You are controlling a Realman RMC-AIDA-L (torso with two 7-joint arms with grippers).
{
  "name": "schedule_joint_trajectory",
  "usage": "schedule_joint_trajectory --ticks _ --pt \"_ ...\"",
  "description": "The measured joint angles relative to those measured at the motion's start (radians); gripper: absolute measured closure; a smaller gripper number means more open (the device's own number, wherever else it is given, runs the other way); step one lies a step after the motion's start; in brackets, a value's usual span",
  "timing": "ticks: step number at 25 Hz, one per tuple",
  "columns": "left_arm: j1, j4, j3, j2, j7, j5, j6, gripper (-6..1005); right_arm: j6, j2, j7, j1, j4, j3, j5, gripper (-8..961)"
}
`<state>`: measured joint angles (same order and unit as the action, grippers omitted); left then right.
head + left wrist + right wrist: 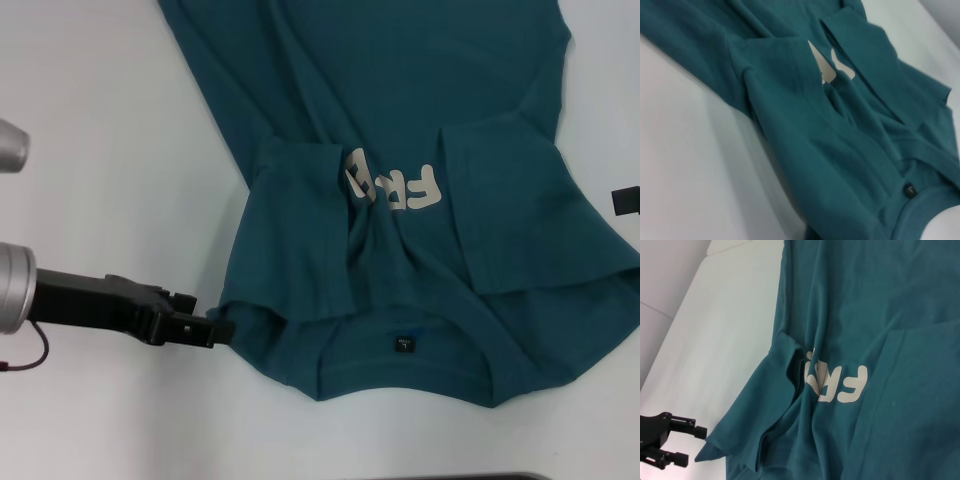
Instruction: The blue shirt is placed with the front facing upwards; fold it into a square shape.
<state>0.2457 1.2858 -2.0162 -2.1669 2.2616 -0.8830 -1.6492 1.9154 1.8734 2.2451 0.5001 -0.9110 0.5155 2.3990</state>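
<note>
Nearest the camera lies the ribbed collar (400, 372) of the blue shirt (420, 200), with its small black label (402, 343) showing inside the neck, close to the near edge of the white tabletop (110, 180). From there the shirt runs away toward the far edge, front up, with both sleeves already turned in over the chest so that the cream letters (395, 185) are half covered. At the shirt's shoulder edge on the robot's left, the left claw (215, 329) sits low on the tabletop; the right wrist view shows its two fingers (687, 431) spread apart, just beside the cloth and gripping nothing. Only a dark corner of the right claw (626, 200) shows at the right edge of the head view, and I cannot tell its opening. The risk, as I judge it, is in the loose, bunched folds near the left sleeve (290, 230): a pinch that takes only the top layer would drag the sleeve open again, and a pull from one side alone would skew the fold, leaving no true square. No containers are in view.
</note>
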Motion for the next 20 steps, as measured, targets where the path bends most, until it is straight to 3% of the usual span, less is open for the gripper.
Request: schedule_joint_trajectory --ticks 12,20 --pt "0.023 -0.019 0.102 -0.002 -0.027 0.005 0.079 235 -0.011 -0.006 -0.003 0.007 0.028 0.002 0.0 46" --pt "0.057 -0.08 0.122 0.0 -0.02 0.007 0.147 268 -0.021 -0.007 -0.012 0.003 0.029 0.001 0.0 72"
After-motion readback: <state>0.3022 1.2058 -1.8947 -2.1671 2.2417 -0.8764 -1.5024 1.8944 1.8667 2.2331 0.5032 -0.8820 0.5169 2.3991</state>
